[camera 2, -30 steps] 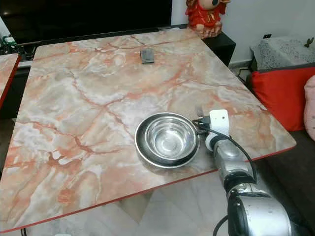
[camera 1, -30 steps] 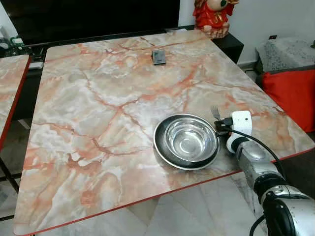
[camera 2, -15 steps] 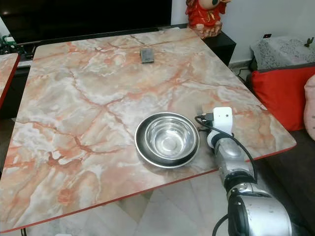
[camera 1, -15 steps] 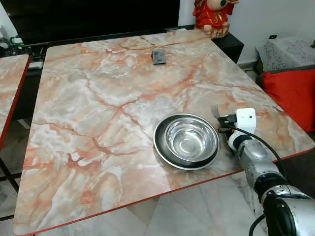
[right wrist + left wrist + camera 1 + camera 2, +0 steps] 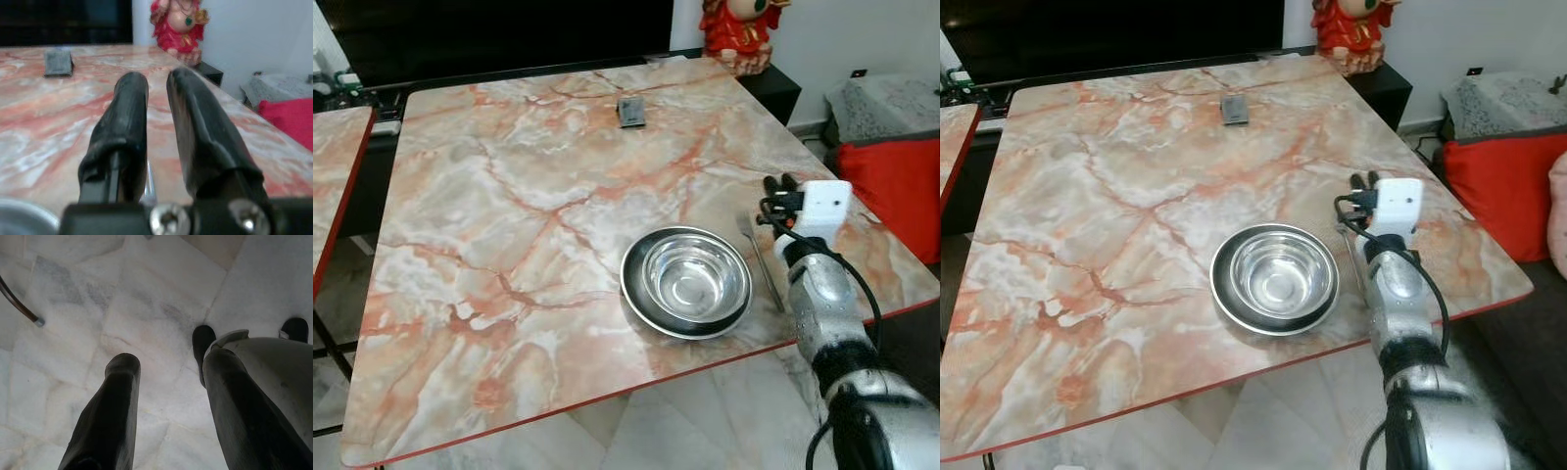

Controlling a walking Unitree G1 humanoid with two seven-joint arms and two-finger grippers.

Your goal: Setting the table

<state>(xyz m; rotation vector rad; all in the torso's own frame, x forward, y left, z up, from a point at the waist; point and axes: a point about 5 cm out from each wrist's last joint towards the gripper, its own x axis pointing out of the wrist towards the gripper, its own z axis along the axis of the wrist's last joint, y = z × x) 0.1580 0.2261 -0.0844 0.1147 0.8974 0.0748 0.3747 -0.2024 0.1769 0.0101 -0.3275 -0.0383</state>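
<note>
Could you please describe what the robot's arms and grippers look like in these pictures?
The right arm is a silver metal tube with a white box-shaped wrist module and a black cable looping along it. The right gripper has two long, rounded black fingers above silver screws. The left gripper has the same thick black fingers.

Marble-patterned table point(image 5: 509, 196) with red edge, pale marble floor point(image 5: 122, 308), white wall point(image 5: 862, 29), red cushion point(image 5: 896, 186)

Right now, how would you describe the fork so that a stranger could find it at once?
Look at the marble table, near its right edge. Beside the steel bowl, on its right, lies a thin silver fork, flat on the marble under the right gripper. It is the one long, narrow utensil there.
</note>
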